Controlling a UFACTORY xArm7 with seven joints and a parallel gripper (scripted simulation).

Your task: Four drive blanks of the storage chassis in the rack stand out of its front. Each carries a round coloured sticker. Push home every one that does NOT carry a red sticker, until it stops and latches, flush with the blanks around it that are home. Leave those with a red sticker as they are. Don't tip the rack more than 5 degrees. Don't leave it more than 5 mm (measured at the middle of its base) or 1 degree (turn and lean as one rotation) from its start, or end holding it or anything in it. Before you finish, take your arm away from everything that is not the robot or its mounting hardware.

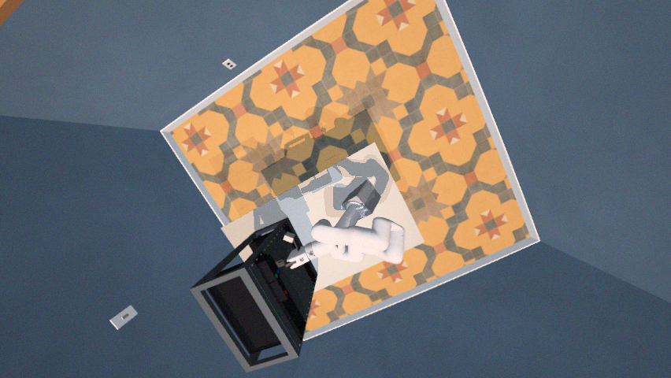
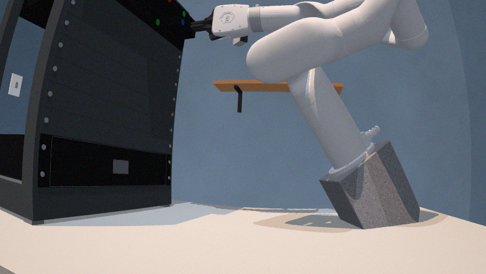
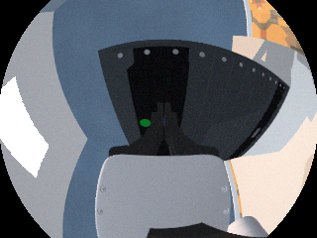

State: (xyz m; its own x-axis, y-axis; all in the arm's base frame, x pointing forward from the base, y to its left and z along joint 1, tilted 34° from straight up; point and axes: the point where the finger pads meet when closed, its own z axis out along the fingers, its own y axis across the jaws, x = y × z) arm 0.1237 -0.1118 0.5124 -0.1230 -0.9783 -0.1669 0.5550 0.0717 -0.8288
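The black rack stands at the left, and its storage chassis is at the top of its front. In the exterior view the chassis shows a green sticker, a blue sticker, a second green sticker and a red sticker at the frame's top edge. My gripper is shut and empty. Its fingertips are level with the blue sticker and right at the chassis front. In the wrist view the shut fingers cover the blank ahead, with a green sticker just to their left. From above, the gripper meets the rack front.
The arm's grey stone base stands on the beige platform at the right. A wooden shelf hangs on the blue wall behind the arm. A lower black panel with a grey label fills the rack's bottom bay.
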